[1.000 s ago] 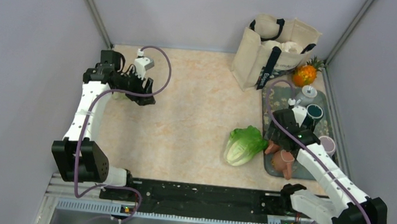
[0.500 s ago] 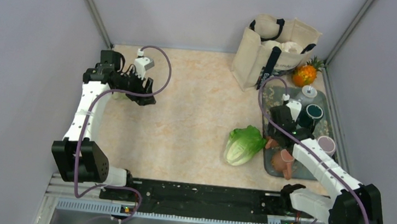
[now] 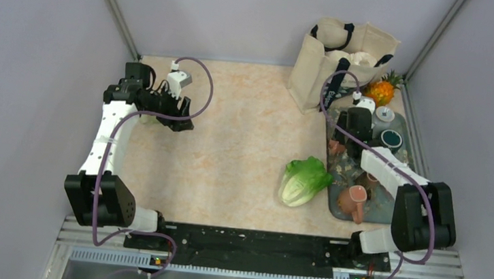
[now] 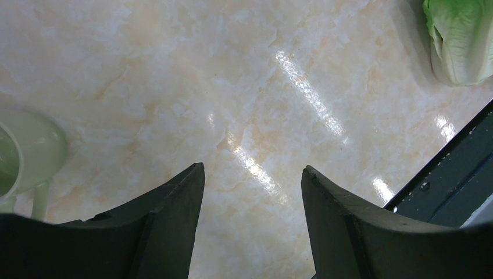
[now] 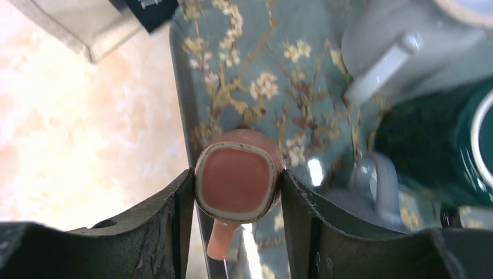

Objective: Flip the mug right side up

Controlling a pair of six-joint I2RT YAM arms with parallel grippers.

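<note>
In right pincer point(image 5: 237, 179), terracotta mug point(image 5: 235, 185)

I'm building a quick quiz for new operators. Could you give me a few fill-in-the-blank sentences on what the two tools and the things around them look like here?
1. The right tool is closed on a small brownish-pink ____.
2. The left tool has its jaws ____, with nothing between them.
3. The cup beside the left tool is pale ____.
4. The lettuce lies on the table just left of the flowered ____.
Missing words: mug; open; green; tray.
</note>
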